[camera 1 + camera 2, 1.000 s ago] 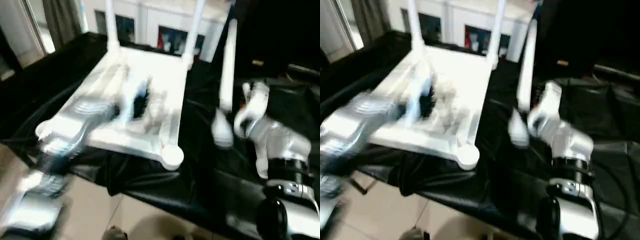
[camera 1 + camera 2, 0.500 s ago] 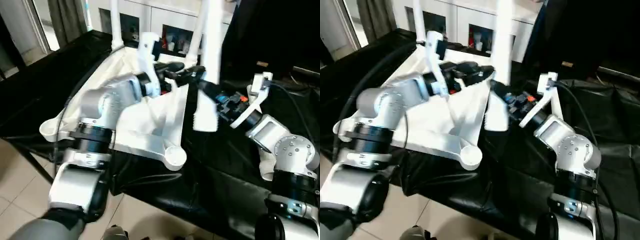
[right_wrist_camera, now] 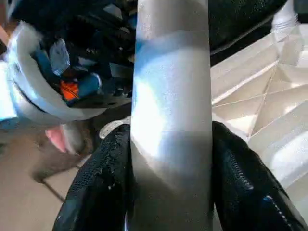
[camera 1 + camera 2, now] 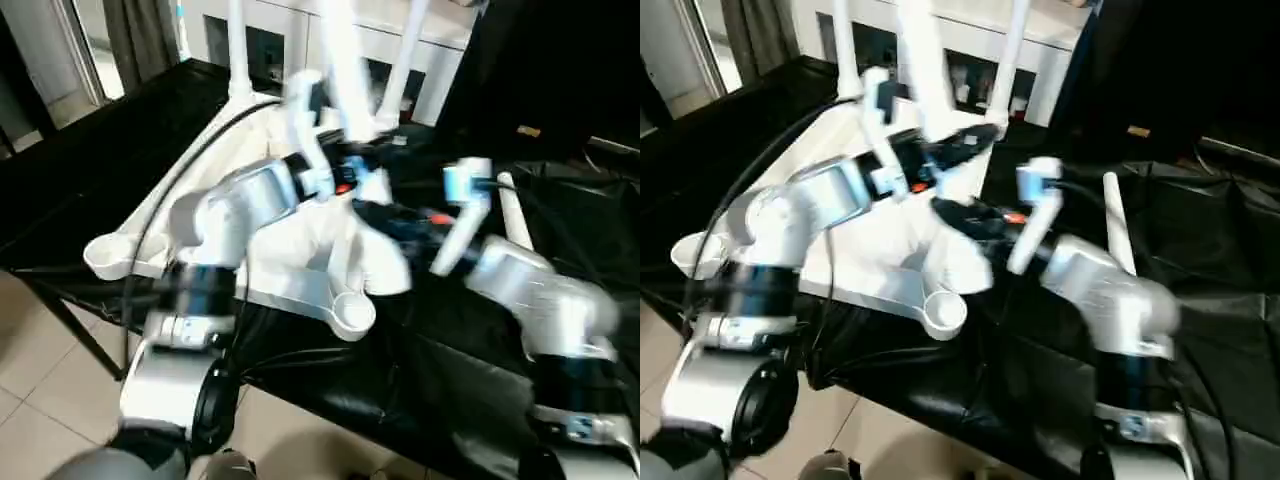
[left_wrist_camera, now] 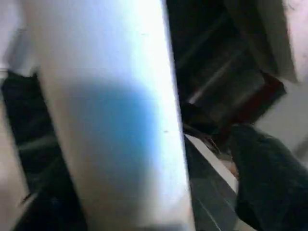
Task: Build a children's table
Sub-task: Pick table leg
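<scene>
The children's table lies upside down on the black cloth, its near corner socket (image 4: 350,312) empty. Two legs (image 4: 238,50) (image 4: 412,50) stand upright in the far sockets. My right gripper (image 4: 395,215) is shut on a third leg (image 4: 923,70), which leans with its top toward the left and its lower end over the ribbed underside. In the right wrist view both black fingers (image 3: 103,178) press the leg (image 3: 171,96) from either side. My left gripper (image 4: 965,145) hovers open right beside that leg, which looms close in the left wrist view (image 5: 110,120).
Another leg (image 4: 512,222) lies loose on the black cloth (image 4: 470,360) to the right. A white cabinet with glass doors (image 4: 280,45) stands behind the table. Tiled floor (image 4: 50,400) shows past the near left edge.
The held leg has swung from upright to leaning left, its lower end now over the table top. My right arm moved left with it; my left gripper came close beside the leg.
</scene>
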Available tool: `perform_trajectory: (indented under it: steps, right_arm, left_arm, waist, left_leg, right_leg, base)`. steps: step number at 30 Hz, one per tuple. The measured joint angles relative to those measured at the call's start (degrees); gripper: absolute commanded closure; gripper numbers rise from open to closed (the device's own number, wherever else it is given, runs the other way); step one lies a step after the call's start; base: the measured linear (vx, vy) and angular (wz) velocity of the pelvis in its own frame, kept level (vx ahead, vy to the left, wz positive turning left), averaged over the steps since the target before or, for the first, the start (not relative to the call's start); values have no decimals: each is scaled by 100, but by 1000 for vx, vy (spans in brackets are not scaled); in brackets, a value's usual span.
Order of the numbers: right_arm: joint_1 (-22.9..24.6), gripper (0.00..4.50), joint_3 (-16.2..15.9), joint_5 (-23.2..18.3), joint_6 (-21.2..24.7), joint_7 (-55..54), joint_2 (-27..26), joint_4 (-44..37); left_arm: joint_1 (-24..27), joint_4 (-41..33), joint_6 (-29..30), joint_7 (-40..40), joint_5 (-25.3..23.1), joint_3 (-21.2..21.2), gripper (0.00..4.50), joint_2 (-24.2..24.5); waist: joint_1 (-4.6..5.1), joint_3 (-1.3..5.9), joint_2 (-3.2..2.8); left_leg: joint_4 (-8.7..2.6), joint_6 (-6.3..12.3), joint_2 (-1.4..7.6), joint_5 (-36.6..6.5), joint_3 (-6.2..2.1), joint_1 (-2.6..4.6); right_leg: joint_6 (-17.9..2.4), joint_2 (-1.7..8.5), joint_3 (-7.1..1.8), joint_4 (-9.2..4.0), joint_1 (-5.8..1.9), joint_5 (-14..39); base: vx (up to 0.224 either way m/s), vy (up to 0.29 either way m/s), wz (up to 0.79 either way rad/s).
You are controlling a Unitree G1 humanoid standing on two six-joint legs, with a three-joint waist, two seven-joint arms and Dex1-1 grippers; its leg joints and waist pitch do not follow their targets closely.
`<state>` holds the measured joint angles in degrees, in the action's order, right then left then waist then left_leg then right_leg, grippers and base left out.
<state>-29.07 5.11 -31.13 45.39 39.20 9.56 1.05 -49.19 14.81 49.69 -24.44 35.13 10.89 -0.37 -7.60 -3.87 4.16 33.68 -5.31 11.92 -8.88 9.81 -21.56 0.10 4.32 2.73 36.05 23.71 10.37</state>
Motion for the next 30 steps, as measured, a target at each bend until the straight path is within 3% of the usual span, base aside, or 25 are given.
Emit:
perform_trajectory:
  steps: [1,5,7,14,24,25,30]
  right_arm:
    - [0,262,-127,118,-100,-136,-29,-32]
    - [0,262,-381,417,-243,-443,-78,-96]
    - [2,263,-484,607,-322,-626,-159,-98]
    - [4,263,-635,847,-464,-1040,-346,-101]
    - [7,263,-710,944,-535,-1183,-376,-142]
    - [7,228,-718,940,-567,-1176,-371,-142]
    - [2,185,-561,617,-498,-958,-362,-144]
  left_arm:
    - [11,-61,35,187,-1,49,67,-51]
    - [86,-96,27,600,-85,140,75,-149]
    - [153,-95,-76,850,-177,181,110,-271]
    - [170,-95,-287,1399,-480,156,158,-367]
    - [170,-117,-396,1402,-660,25,243,-334]
    - [170,-137,-406,1385,-659,13,249,-325]
    - [170,-159,-368,733,-550,-138,259,-30]
  waist:
    - [-18,2,5]
    - [-52,2,8]
    - [-51,2,8]
    - [-40,2,6]
    - [-36,1,0]
    - [-35,1,0]
    - [-37,1,0]
  left_leg:
    - [1,0,0,0,0,-1]
    - [2,1,0,0,0,-19]
    - [5,2,0,0,0,-39]
    - [5,4,0,1,-3,-48]
    - [6,4,-1,1,-6,-47]
    - [6,4,-1,1,-5,-46]
    - [6,4,-1,1,-6,-46]
  right_leg:
    - [0,0,0,-3,-1,0]
    - [-5,0,-1,-18,-1,-4]
    - [-9,0,-1,-21,7,-8]
    - [-7,0,-1,-24,14,-9]
    - [-2,-1,-2,-24,12,-17]
    - [-2,-1,-2,-24,12,-18]
    - [-2,-1,-1,-23,13,-21]
  base:
    - [0,0,0]
    - [0,0,0]
    - [0,0,0]
    - [0,0,0]
    - [0,0,0]
    - [0,0,0]
    - [0,0,0]
